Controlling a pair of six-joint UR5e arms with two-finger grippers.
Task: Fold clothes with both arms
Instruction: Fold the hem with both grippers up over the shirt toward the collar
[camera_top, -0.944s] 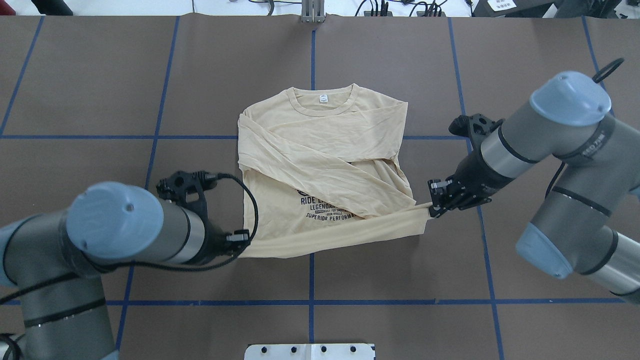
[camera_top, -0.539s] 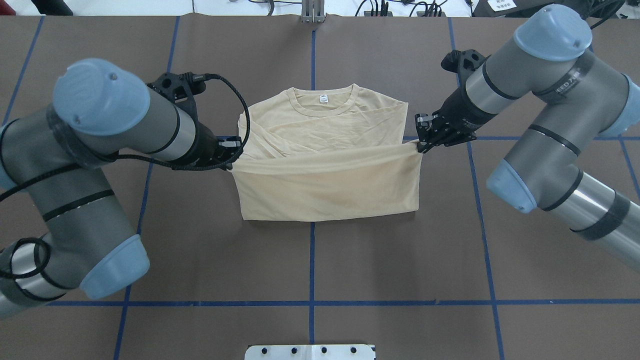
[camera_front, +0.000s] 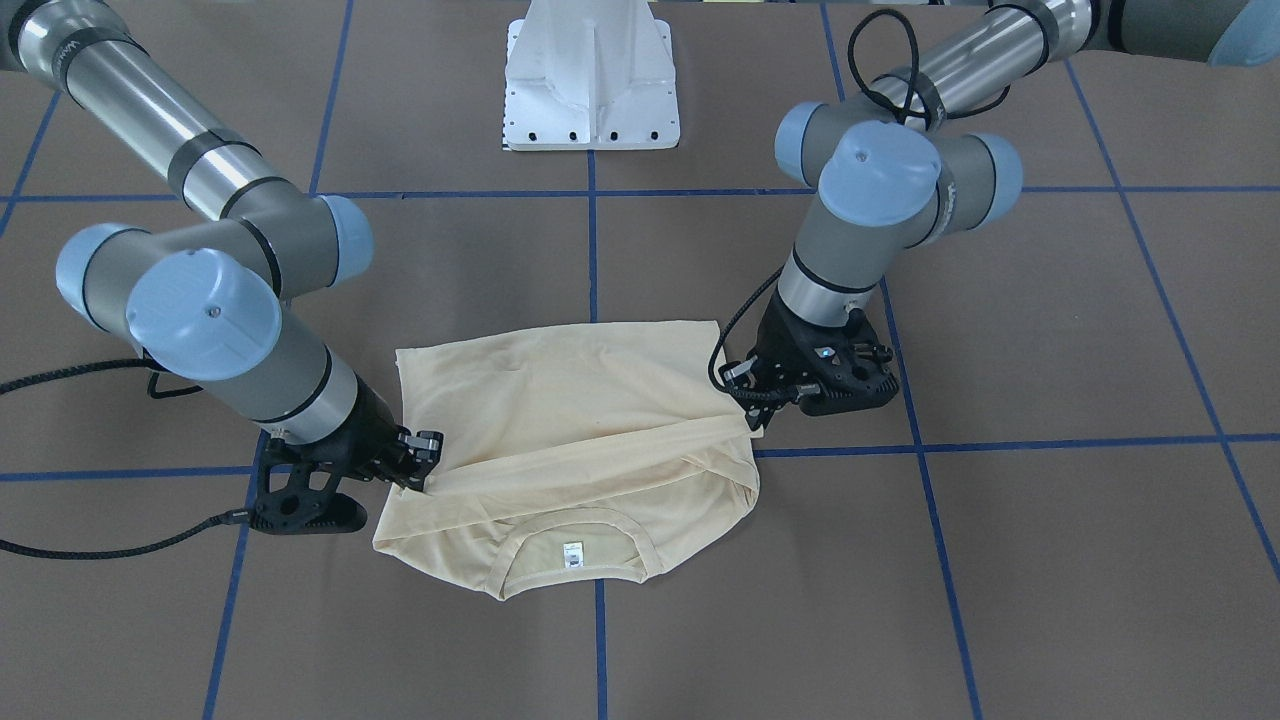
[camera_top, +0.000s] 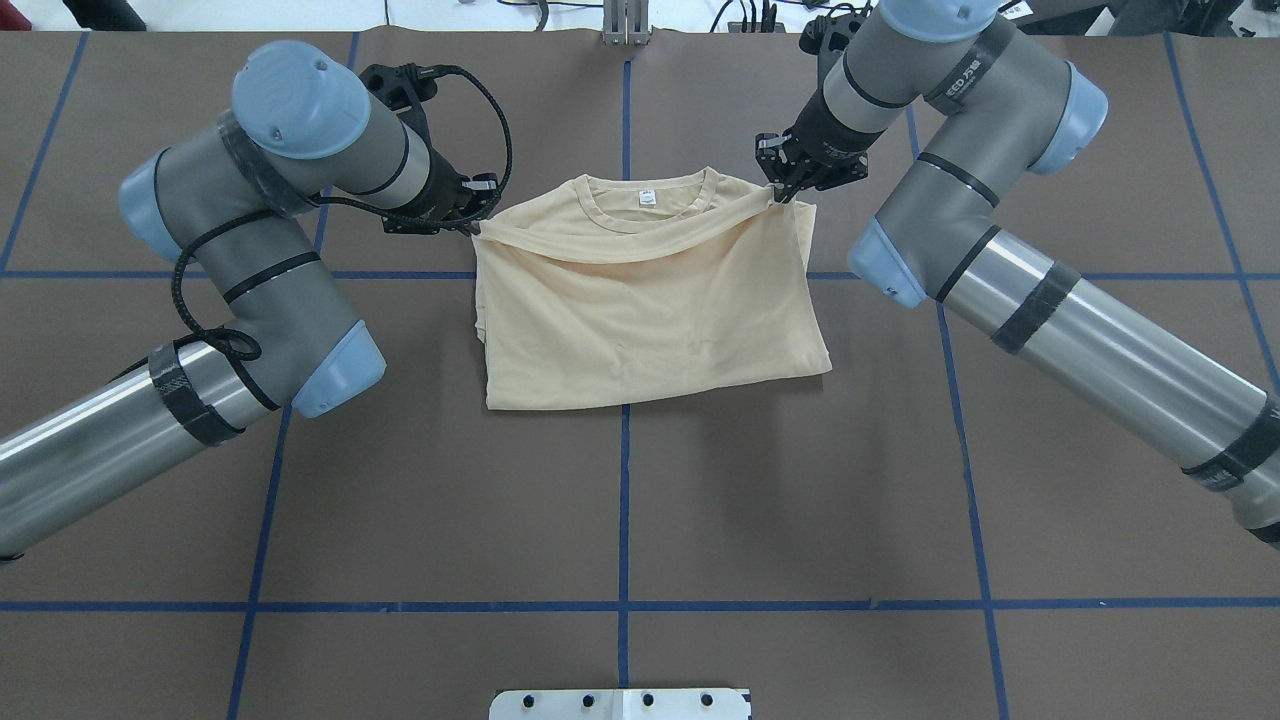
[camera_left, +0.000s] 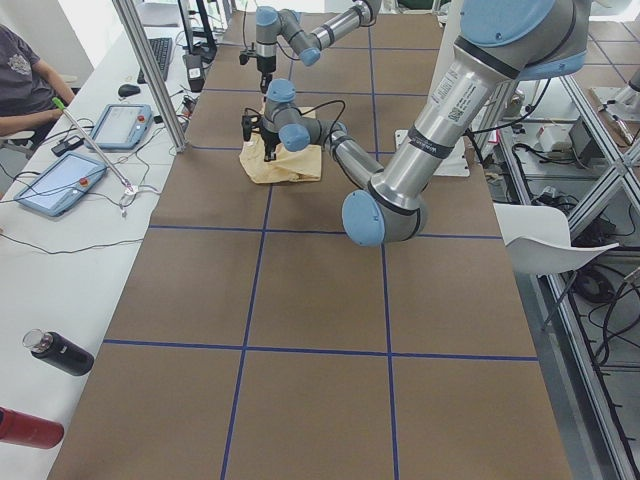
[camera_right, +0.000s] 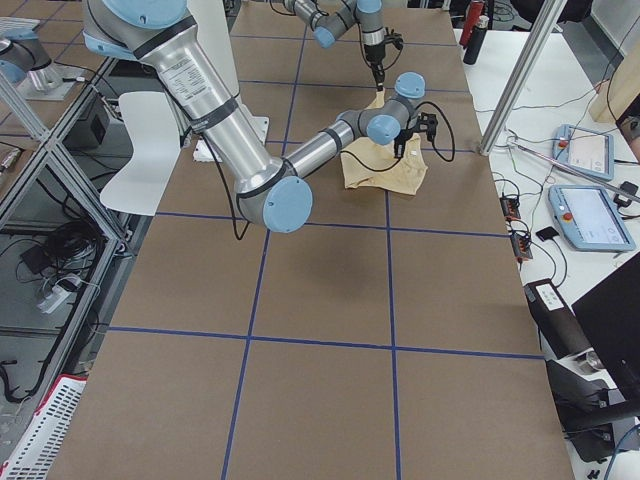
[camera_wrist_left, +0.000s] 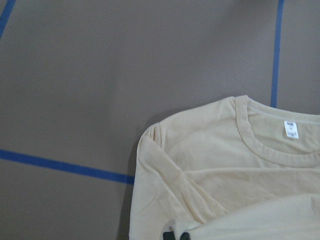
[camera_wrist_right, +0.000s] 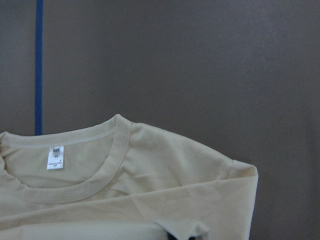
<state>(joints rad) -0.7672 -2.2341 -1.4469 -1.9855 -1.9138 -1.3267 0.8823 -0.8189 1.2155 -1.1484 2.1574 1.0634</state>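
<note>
The left pincer (camera_top: 478, 222) and right pincer (camera_top: 778, 192) each clamp a hem corner of the cream T-shirt (camera_top: 650, 320), which lies doubled over on the worktop (camera_top: 400, 500).

The long-sleeved T-shirt (camera_top: 650, 330) is pale cream-yellow, its neck label (camera_top: 648, 199) at 12 o'clock white. The table (camera_top: 800, 480) is brown, gridded with blue tape. The left arm (camera_top: 90, 450) and right arm (camera_top: 1100, 350) are silver-grey, light blue caps
</note>
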